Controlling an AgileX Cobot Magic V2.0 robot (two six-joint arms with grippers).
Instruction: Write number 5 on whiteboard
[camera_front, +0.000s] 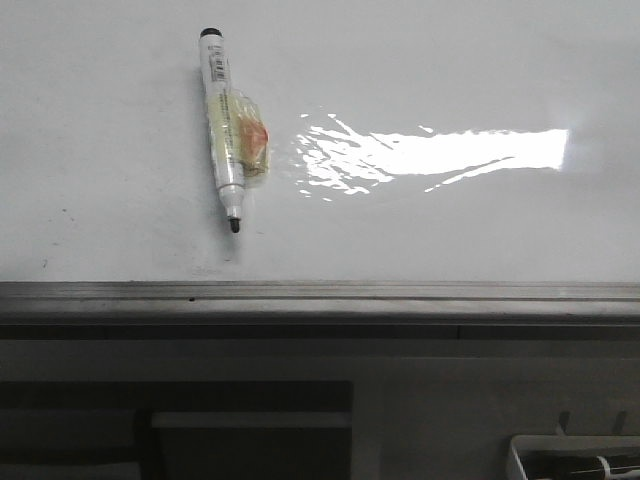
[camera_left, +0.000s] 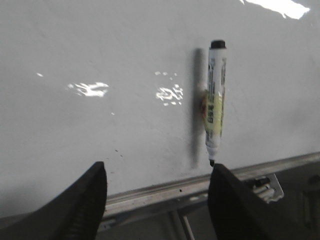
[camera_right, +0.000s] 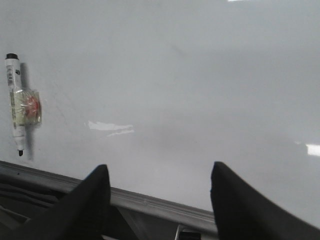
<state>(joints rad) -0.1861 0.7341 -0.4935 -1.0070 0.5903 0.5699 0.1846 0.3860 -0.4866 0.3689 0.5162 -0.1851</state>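
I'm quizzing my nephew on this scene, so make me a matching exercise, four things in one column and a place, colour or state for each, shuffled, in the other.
Things:
1. marker
2. whiteboard
3. left gripper
4. edge rail

Descriptions:
A. grey metal strip along the board's near edge
B. open, holding nothing
C. lying on the board, uncapped, dark tip toward the rail
D. glossy white with bright glare, no number drawn yet

Pairs: 1-C, 2-D, 3-B, 4-A
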